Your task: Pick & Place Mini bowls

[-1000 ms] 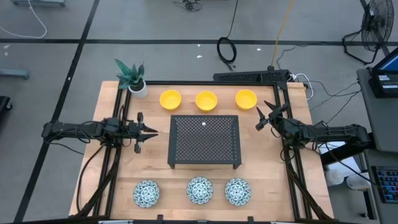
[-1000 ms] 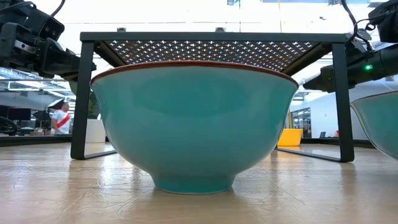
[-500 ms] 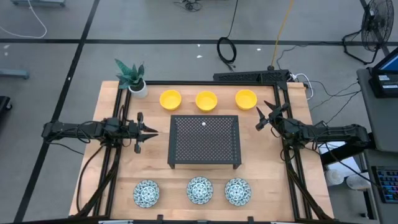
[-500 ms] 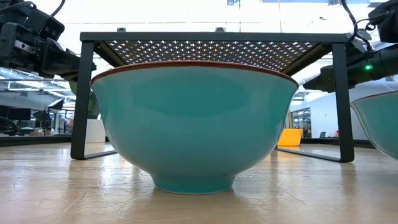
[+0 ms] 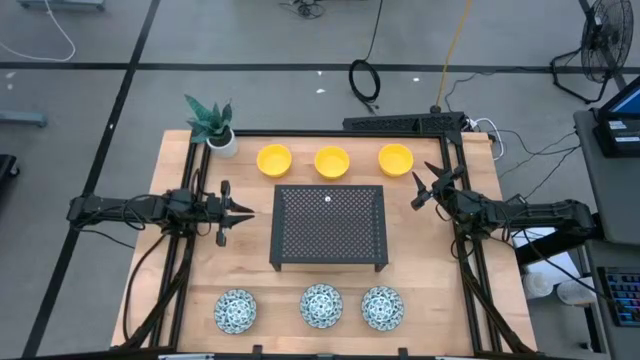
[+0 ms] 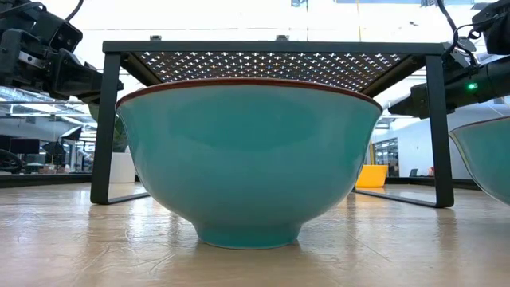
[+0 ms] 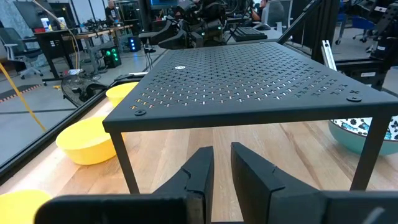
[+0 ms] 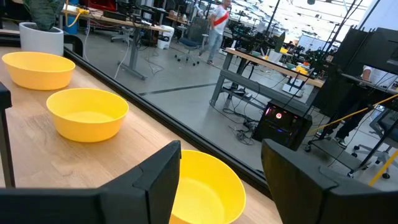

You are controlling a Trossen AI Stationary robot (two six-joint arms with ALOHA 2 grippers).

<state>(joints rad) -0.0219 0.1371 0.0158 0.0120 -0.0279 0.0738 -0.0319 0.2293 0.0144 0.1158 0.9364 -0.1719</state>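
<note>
Nearest the front edge of the worktop, three patterned mini bowls are set in a row, well apart from one another; none is held. Behind them, at the middle, a black perforated rack stands on thin legs. To its left the left gripper hangs level with the rack, fingers nearly pressed together and pinching nothing. To the right of the rack's far corner the right gripper is spread wide and empty, aimed at the rightmost of three yellow mini bowls lined along the far edge. A white pot with a green plant stands at the far left corner. The step in hand is judged to be the reach for that right yellow bowl: the wall should be straddled with one finger inside and one outside, the descent kept straight so the rim is not pushed towards the worktop's edge, and the lift made only once the fingers are firmly closed. In the low view almost everything is hidden behind the teal outside of one close bowl; the yellow row is barely seen there, and the placing spot cannot be told from the pictures.
</note>
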